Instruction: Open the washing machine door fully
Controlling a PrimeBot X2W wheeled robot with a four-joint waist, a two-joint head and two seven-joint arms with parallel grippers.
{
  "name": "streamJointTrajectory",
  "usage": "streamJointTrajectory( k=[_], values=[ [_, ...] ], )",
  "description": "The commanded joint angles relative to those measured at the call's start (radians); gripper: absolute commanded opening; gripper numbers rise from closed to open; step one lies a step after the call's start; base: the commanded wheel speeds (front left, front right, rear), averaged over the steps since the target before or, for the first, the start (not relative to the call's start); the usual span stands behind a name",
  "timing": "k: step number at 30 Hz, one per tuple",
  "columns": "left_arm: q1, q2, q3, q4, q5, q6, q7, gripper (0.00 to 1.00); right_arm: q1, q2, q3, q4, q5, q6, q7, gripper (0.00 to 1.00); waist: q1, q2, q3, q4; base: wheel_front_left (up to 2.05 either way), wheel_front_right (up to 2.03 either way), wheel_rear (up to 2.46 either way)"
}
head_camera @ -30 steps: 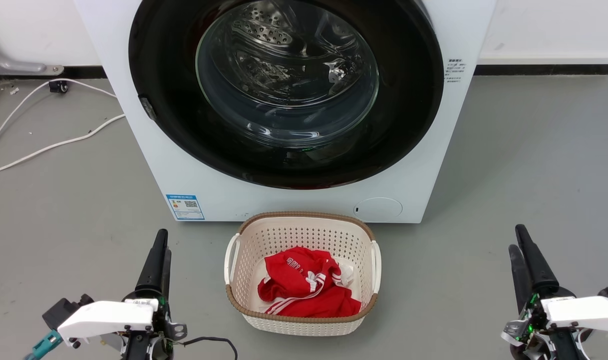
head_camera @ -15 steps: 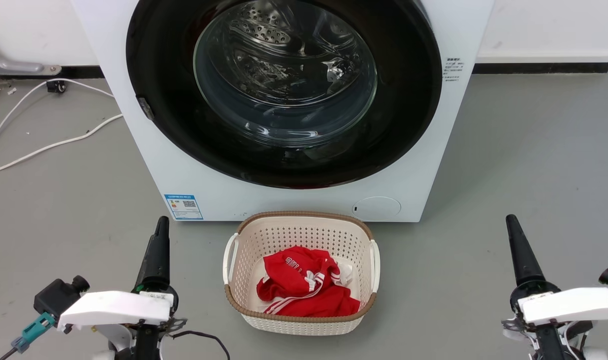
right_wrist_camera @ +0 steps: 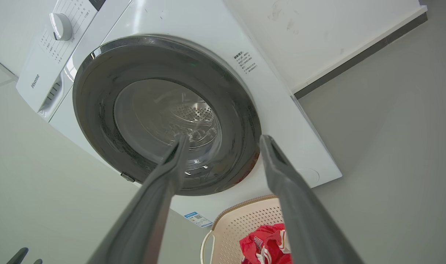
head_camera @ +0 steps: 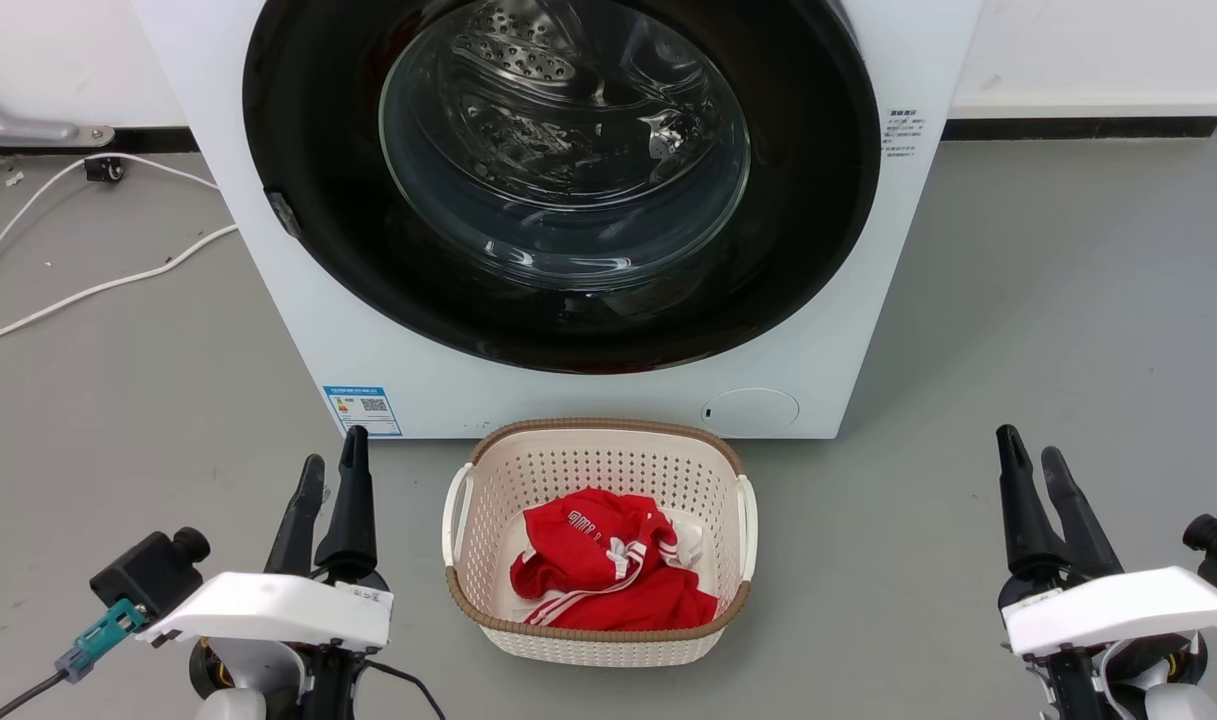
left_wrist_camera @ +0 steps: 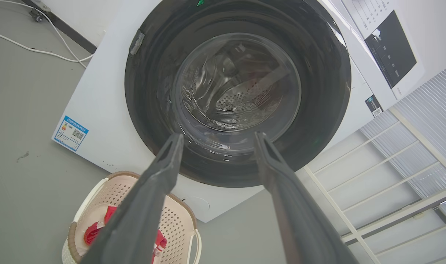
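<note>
Grey floor [head_camera: 1068,300], white wall [head_camera: 1068,50] behind washing machine [head_camera: 308,330]; door [head_camera: 318,250] closed; basket [head_camera: 608,428] before it, cables [head_camera: 88,292] left. Left gripper [head_camera: 334,448], right gripper [head_camera: 1028,443] spread, empty.

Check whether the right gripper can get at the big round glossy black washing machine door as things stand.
Probably yes: the open right gripper hangs over grey floor, right of the cream perforated basket, nothing between it and the shut glossy black door. Reach itself is uncertain.
</note>
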Motion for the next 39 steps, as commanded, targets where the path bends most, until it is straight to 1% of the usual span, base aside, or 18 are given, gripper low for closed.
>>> streamJointTrajectory(
  k=[1, 18, 31, 39],
  values=[
    [-0.020, 0.006, -0.006, -0.017, 0.046, 0.003, -0.011, 1.00, -0.011, 0.000, 0.003, -0.012, -0.047, 0.000, -0.010, 1.00, 0.0000, 0.0000, 0.000, -0.001, 0.00, 0.00, 0.00],
    [-0.026, 0.027, -0.041, -0.022, 0.282, 0.033, -0.061, 1.00, -0.012, 0.002, 0.016, -0.018, -0.281, 0.000, -0.031, 1.00, 0.0000, 0.0000, 0.010, -0.006, 0.00, 0.00, 0.00],
    [-0.016, 0.048, -0.070, -0.026, 0.433, 0.069, -0.096, 1.00, 0.003, 0.003, 0.025, -0.040, -0.419, 0.000, -0.030, 1.00, 0.0000, 0.0000, 0.007, -0.012, 0.00, 0.00, 0.00],
    [-0.003, 0.058, -0.082, -0.026, 0.499, 0.084, -0.112, 1.00, 0.013, 0.003, 0.031, -0.046, -0.484, 0.000, -0.027, 1.00, 0.0000, 0.0000, 0.004, -0.017, 0.00, 0.00, 0.00]
  ],
)
